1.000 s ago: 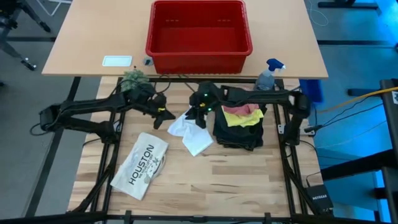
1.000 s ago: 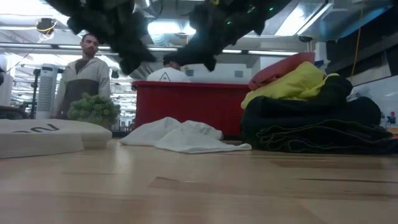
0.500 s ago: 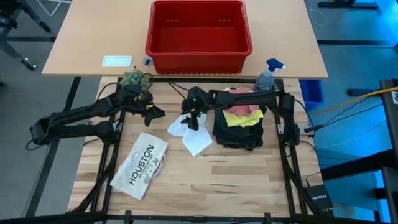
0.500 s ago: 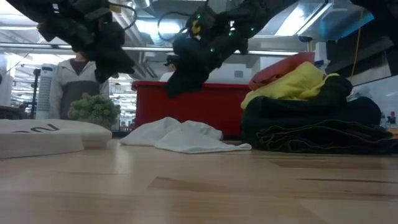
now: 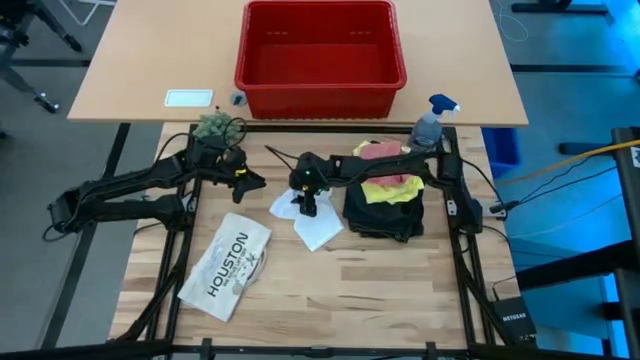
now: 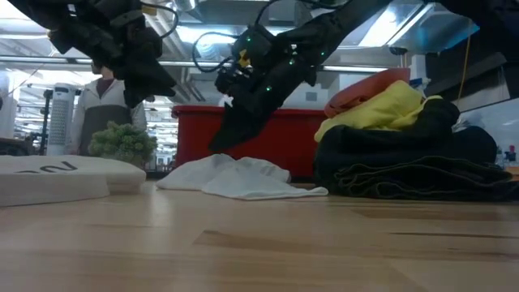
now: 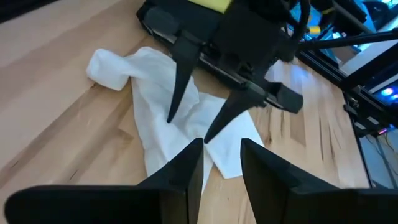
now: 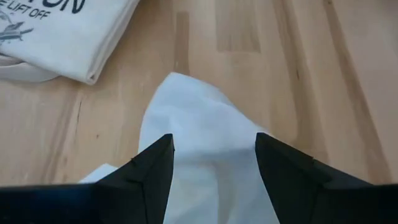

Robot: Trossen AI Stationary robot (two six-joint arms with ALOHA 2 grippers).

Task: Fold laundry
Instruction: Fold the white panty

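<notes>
The work surface is a light wooden table in the lower centre of the high view. A second, paler table adjoins it across the top of the frame. In the low view the room behind shows ceiling lights and a person at the left edge, partly covered by the left arm.

Left to right in the high view:
- A folded white item printed "HOUSTON" lies lower left of centre.
- A small green plant stands at the table's upper left edge.
- The left gripper hangs left of centre, fingers parted and holding nothing, apart from the cloth.
- The white cloth lies crumpled at frame centre.
- The right gripper is directly over the white cloth, fingers spread. The right wrist view shows the cloth between the two open fingers.
- The red plastic basket sits top centre on the paler table.
- The dark trousers form a folded stack right of centre, with the yellow T-shirt and the pink cloth on top.
- A spray bottle stands at the upper right.

The right fingertips do not yet touch the cloth. The right arm hides part of the pink cloth.
</notes>
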